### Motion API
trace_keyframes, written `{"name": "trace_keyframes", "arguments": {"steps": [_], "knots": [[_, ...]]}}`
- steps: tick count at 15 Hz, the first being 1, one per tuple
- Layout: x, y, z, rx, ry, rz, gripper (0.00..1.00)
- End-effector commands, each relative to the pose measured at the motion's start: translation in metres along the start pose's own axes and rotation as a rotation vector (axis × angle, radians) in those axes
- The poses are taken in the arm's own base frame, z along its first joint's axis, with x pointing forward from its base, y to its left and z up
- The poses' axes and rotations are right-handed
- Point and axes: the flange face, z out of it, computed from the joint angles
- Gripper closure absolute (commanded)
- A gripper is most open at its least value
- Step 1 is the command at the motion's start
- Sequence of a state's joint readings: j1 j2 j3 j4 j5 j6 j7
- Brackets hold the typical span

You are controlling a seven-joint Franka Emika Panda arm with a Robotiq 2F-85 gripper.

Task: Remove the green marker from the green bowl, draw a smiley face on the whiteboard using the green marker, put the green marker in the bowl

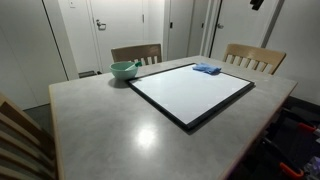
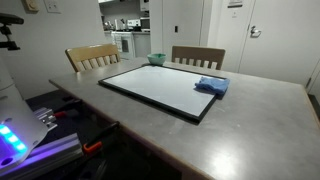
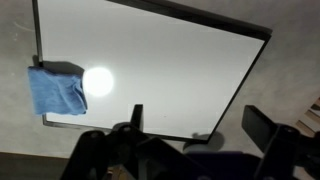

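Observation:
The green bowl (image 1: 123,70) is small, pale mint, and stands on the table just off a far corner of the whiteboard (image 1: 190,93). Both show in both exterior views, the bowl (image 2: 157,59) beyond the whiteboard (image 2: 160,88). The green marker seems to poke up out of the bowl in an exterior view; the bowl's inside is too small to read. In the wrist view my gripper (image 3: 200,125) is open and empty, high above the whiteboard (image 3: 150,60), its fingers either side of one board corner. A dim round shape below that corner is partly hidden by the gripper body.
A blue cloth pad (image 1: 207,68) lies on another far corner of the whiteboard, also in an exterior view (image 2: 211,85) and in the wrist view (image 3: 55,90). Two wooden chairs (image 1: 136,53) (image 1: 254,58) stand behind the grey table (image 1: 110,130).

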State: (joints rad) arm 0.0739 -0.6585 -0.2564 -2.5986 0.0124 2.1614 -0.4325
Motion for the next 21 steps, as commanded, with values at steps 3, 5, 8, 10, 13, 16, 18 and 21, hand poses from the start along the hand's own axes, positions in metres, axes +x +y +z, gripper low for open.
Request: {"name": "trace_keyframes", "arguments": {"steps": [3,5,8,10,13,16,18,21], "knots": [[0.023,0.005,0.032,0.075,-0.026,-0.165,0.0],[0.033,0.006,0.044,0.079,-0.031,-0.223,0.0],[0.049,0.008,0.064,0.075,-0.037,-0.311,0.0],[0.061,0.008,0.078,0.087,-0.041,-0.37,0.0],[0.083,0.008,0.097,0.136,-0.035,-0.446,0.0],[0.107,0.008,0.114,0.173,-0.025,-0.504,0.0],[0.123,0.01,0.127,0.189,-0.019,-0.528,0.0],[0.149,0.01,0.151,0.26,-0.007,-0.56,0.0]]}}
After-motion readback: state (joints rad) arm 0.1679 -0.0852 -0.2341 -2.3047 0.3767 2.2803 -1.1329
